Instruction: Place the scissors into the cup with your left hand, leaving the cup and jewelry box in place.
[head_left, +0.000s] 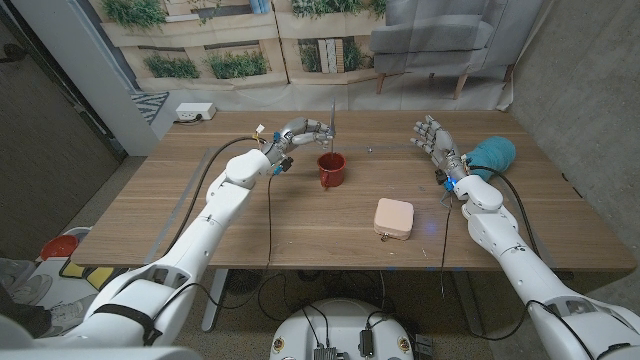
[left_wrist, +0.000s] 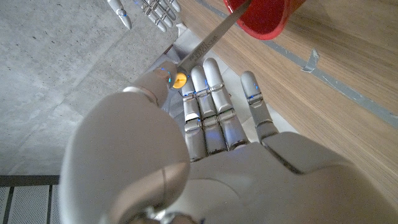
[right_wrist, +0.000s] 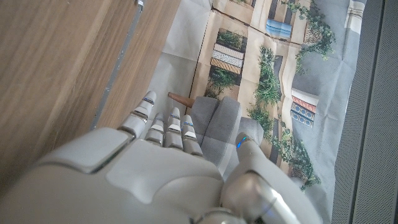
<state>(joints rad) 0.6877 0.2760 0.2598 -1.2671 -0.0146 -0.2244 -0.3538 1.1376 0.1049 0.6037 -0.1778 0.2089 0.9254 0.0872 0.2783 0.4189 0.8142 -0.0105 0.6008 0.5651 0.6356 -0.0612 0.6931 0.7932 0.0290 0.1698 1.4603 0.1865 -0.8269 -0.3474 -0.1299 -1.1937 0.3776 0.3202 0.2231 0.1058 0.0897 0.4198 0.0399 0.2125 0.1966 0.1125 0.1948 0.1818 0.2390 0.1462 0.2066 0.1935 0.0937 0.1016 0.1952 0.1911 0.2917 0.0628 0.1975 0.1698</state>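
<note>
At the left of the wooden counter (head_left: 300, 230), the left hand (head_left: 297, 133) pinches the slim metal scissors (head_left: 333, 125) near their handle end; an orange patch shows between thumb and fingers in the left wrist view. The blades stand nearly upright, reaching down from the hand, just beside and above the glossy red ceramic cup (head_left: 331, 169). That upright hold probably serves to line the scissors up over the cup's open mouth; they are not yet inside it. The cup stands upright, apart from the hand. Further right, nearer the counter's front edge, sits the small pale-pink square jewelry box (head_left: 394, 218), lid closed, well apart from the cup. At far right the right hand (head_left: 432, 138) holds nothing, fingers spread, raised out of the way beside a teal cloth bundle (head_left: 492, 155).
</note>
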